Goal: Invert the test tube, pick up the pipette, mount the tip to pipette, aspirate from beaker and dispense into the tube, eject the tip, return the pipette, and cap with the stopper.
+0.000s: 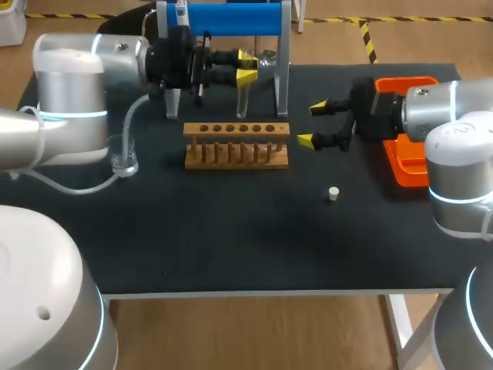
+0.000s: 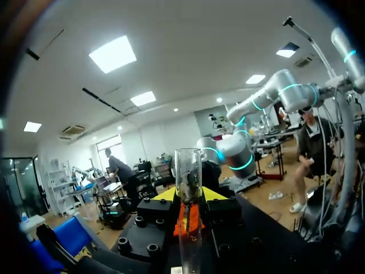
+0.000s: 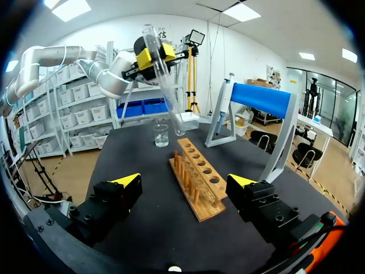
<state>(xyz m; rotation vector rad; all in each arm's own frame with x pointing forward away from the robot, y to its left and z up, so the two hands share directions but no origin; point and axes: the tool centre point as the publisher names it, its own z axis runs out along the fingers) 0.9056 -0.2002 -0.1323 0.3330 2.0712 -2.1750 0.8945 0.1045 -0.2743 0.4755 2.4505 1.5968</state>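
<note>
The left gripper [image 1: 240, 68] is clamped on the test tube [image 1: 244, 94], pinching it toward its upper part, at the far side of the table just below the blue pipette stand [image 1: 223, 19]. The tube's long axis runs close to upright with a slight tilt, and its lower end hangs just beyond the far edge of the wooden rack [image 1: 236, 145]. So the rack's holes lie down and nearward from that grip, which looks like the left arm's job. The right gripper [image 1: 314, 123] sits right of the rack, fingers spread and holding nothing. The stopper [image 1: 333, 194] lies nearer.
</note>
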